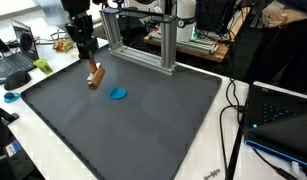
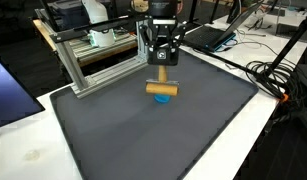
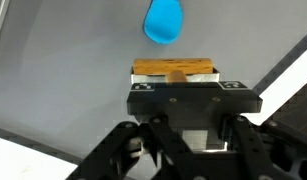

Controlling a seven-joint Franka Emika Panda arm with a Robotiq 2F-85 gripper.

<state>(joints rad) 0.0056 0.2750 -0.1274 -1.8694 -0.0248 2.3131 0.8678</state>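
Observation:
My gripper (image 1: 86,44) is shut on a wooden T-shaped tool with a cylinder handle (image 1: 94,77) and holds it above the dark grey mat. The wooden piece shows in an exterior view (image 2: 161,87) just over a small blue disc (image 2: 164,98). In the wrist view the wooden bar (image 3: 173,68) lies across the jaw tips (image 3: 174,78), with the blue disc (image 3: 162,21) on the mat beyond it. In an exterior view the blue disc (image 1: 118,93) lies beside the hanging wood.
The mat (image 1: 143,115) covers a white table. An aluminium frame (image 1: 143,40) stands at the mat's back edge, also in an exterior view (image 2: 98,55). Laptops (image 1: 13,62) and cables (image 2: 278,75) lie around the table edges.

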